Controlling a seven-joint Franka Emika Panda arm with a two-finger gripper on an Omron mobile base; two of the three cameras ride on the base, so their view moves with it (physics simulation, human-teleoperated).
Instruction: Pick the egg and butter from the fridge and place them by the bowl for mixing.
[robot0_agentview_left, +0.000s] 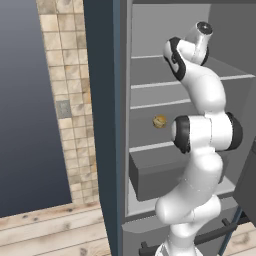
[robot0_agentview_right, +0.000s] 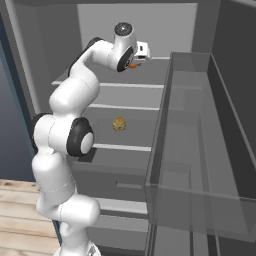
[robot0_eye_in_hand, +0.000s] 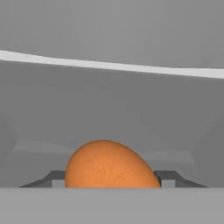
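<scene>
The egg, a smooth orange-brown oval, lies on an upper shelf inside the open fridge. My gripper reaches into that shelf, and its two fingertips press against the egg's left and right sides. In the right base view my gripper is high in the fridge, and a sliver of the egg peeks out at the hand. The butter and the bowl are out of view.
A tan, lumpy round item rests on a lower shelf. A grey drawer sits below it. The open door's clear bin stands close on the right. A tiled wall is to the left.
</scene>
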